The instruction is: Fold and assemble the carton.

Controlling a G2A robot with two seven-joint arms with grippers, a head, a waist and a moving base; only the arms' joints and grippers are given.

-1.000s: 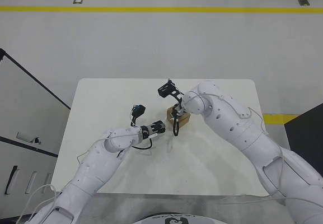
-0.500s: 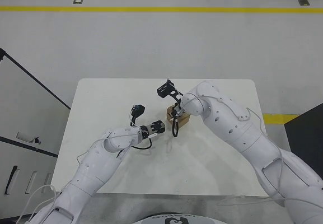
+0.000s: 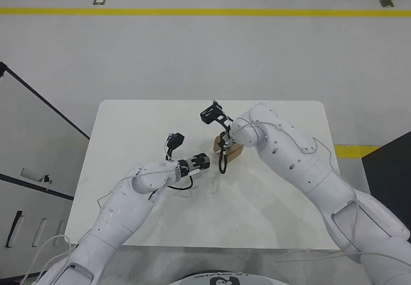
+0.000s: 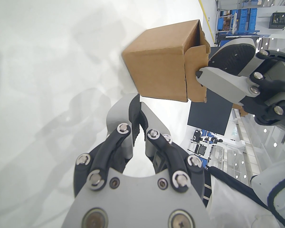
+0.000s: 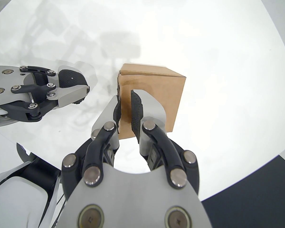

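**Carton** [image 5: 154,93]: small, brown, erected. It is stood on the white table [image 3: 141,142], towards the far middle.

**Right gripper** [image 5: 125,103]: its pads are slightly apart at the edge of a side flap, judged so that the box is steadied and the flap can be folded in.

**Left gripper** [image 4: 136,106]: the fingers are pressed together and nothing is held. It is placed just beside the carton, apart from it, probably to push a panel.

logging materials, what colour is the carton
The carton is plain brown, clearest in left wrist view.
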